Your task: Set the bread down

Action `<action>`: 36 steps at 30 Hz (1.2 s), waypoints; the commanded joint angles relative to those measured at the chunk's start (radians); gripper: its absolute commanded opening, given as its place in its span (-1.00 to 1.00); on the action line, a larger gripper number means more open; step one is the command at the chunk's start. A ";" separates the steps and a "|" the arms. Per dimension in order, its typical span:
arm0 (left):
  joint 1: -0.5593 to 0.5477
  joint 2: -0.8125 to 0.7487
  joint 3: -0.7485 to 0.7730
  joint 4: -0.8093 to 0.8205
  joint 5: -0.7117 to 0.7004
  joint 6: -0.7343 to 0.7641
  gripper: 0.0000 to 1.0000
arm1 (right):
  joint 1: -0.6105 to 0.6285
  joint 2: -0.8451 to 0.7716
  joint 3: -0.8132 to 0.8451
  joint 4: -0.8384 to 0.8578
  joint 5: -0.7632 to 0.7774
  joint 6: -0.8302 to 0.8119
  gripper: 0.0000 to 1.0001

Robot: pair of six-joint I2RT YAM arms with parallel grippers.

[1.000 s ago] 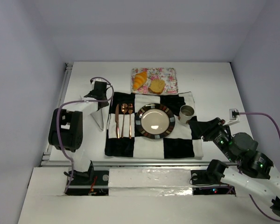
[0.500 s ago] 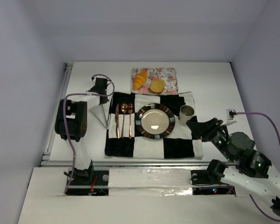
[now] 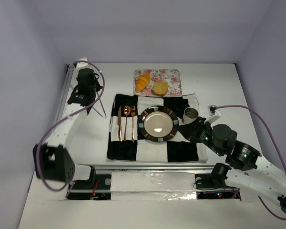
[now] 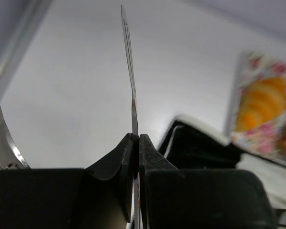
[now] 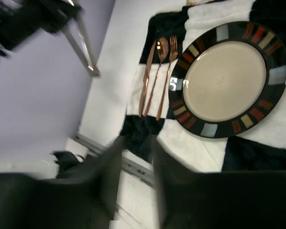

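Observation:
The golden croissant and the round tan bun lie side by side on a floral napkin at the back of the table. Both are far from either gripper. My left gripper is at the far left, raised, and shut on metal tongs whose legs hang down towards the table. In the left wrist view the jaws pinch a thin metal blade, with the croissant at the right. My right gripper hovers over the mat's near right part, fingers slightly apart and empty.
A black-and-white checked placemat holds a striped-rim plate, copper cutlery to its left and a cup to its right. The plate and cutlery also show in the right wrist view. A rail runs along the table's left edge.
My left arm has risen almost straight up, lifting the tongs beside the mat's left edge. My right gripper has shifted a little left over the mat.

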 commanded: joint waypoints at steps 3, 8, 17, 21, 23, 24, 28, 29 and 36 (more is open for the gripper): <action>-0.021 -0.279 -0.037 0.057 0.131 -0.014 -1.00 | 0.000 0.107 0.052 0.239 -0.105 0.027 -0.76; -0.070 -0.448 -0.134 0.144 0.449 -0.128 -1.00 | 0.000 0.283 0.156 0.327 -0.174 0.000 -0.88; -0.102 -0.614 -0.452 0.890 0.952 -0.571 -1.00 | 0.000 0.475 0.241 0.545 -0.426 -0.039 0.99; -0.121 -0.605 -0.515 1.103 0.987 -0.701 -1.00 | 0.000 0.487 0.210 0.586 -0.438 -0.026 0.99; -0.133 -0.599 -0.525 1.172 0.977 -0.729 -1.00 | 0.000 0.507 0.195 0.603 -0.447 -0.014 0.99; -0.133 -0.595 -0.530 1.183 0.974 -0.737 -1.00 | 0.000 0.518 0.189 0.611 -0.458 -0.008 0.99; -0.171 -0.577 -0.545 1.299 0.957 -0.793 -1.00 | 0.000 0.584 0.166 0.657 -0.504 0.017 0.99; -0.187 -0.559 -0.548 1.333 0.961 -0.813 -1.00 | 0.000 0.596 0.161 0.687 -0.515 0.023 0.99; -0.226 -0.502 -0.550 1.459 0.943 -0.883 -1.00 | 0.011 0.642 0.129 0.879 -0.688 0.027 0.99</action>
